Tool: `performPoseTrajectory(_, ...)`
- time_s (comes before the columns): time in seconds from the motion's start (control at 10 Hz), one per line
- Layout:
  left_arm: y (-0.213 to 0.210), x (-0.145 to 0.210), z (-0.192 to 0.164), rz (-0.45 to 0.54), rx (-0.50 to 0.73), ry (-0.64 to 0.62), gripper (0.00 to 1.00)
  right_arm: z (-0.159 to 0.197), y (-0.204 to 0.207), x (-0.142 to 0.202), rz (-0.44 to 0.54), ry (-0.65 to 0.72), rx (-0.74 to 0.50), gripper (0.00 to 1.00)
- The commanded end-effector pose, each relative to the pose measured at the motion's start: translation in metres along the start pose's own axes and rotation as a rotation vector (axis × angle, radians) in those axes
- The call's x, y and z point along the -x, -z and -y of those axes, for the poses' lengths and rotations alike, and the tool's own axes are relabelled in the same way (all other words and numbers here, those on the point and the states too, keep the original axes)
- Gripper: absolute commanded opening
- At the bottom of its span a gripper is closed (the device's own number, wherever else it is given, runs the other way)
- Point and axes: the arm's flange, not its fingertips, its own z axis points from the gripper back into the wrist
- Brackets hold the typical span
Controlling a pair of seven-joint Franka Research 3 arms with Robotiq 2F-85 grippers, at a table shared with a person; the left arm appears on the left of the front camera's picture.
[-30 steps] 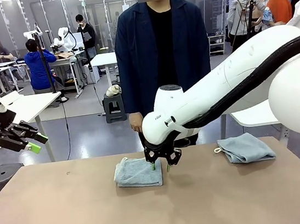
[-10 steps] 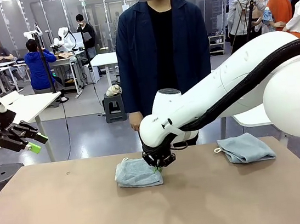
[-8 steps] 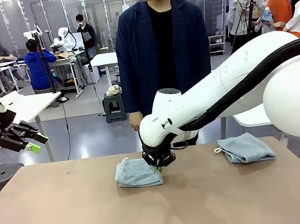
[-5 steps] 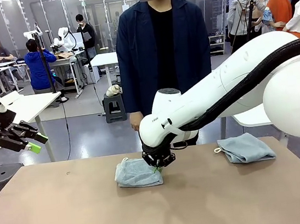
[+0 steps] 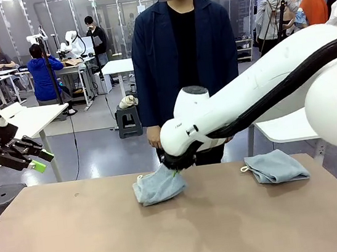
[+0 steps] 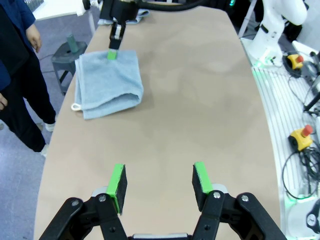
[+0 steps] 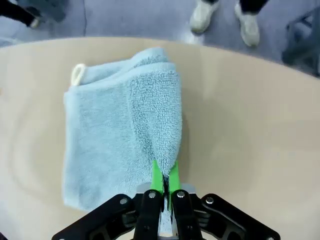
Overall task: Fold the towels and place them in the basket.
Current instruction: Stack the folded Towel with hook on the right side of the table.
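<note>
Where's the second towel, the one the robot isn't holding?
In the front view, the second towel lies folded on the table's far right, apart from the towel that the right gripper pinches.

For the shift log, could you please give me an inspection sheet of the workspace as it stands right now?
Surface: tan table, bare where visible.
Job's things: one towel lifted by an edge; second towel lying folded towards the right.
Clutter: nothing seen.
Grippers: right gripper shut on the lifted towel; left gripper open, holding nothing, raised at the left.
Cables: black hose along the right arm.
Surroundings: person standing at the far side.
</note>
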Motion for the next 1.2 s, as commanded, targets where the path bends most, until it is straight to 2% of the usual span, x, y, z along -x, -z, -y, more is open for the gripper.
performPoseTrajectory(0.0,-0.001,-0.002,0.001,-0.015,-0.004,-0.007,0.68,0.032,-0.042,-0.014,0.056,-0.081,-0.002,0.05)
performPoseTrajectory(0.6,-0.001,-0.002,0.001,-0.015,-0.004,-0.007,0.68,0.105,-0.148,-0.044,0.132,-0.166,0.114,0.05)
performPoseTrajectory(1.1,-0.001,-0.002,0.001,-0.015,-0.004,-0.007,0.68,0.170,-0.195,-0.043,0.047,-0.244,0.131,0.05)
